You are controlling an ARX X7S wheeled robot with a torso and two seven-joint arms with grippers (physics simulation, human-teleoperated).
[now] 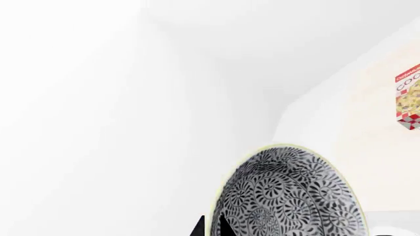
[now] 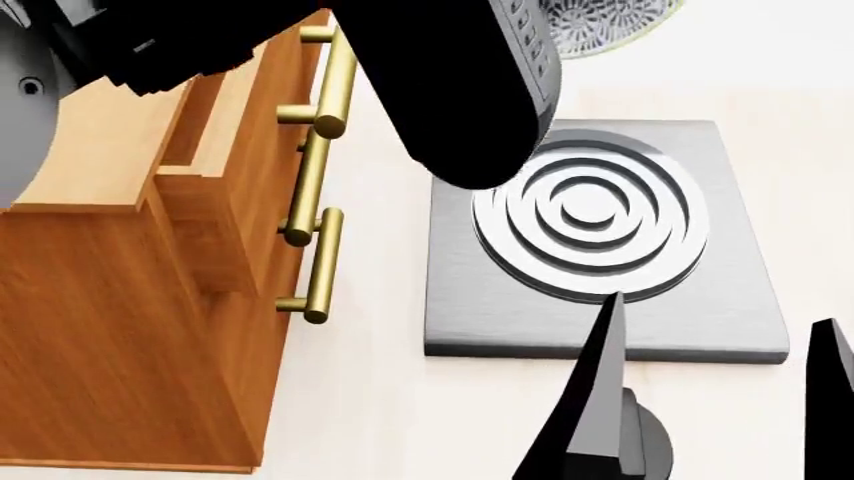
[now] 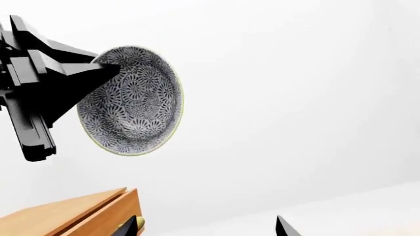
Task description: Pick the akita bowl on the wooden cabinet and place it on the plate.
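My left claw (image 3: 98, 73) pinches the akita bowl (image 3: 131, 101) by its rim, tilted on edge in the air beyond the wooden cabinet (image 2: 120, 300), so it could slip and drop before I find the plate, which is nowhere in view.

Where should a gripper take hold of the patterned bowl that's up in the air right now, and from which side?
By its thin rim, one finger inside and one outside the wall. The akita bowl is tipped on edge, and the left gripper seems to pinch its rim that way already. A second grip would best come at the free rim opposite.
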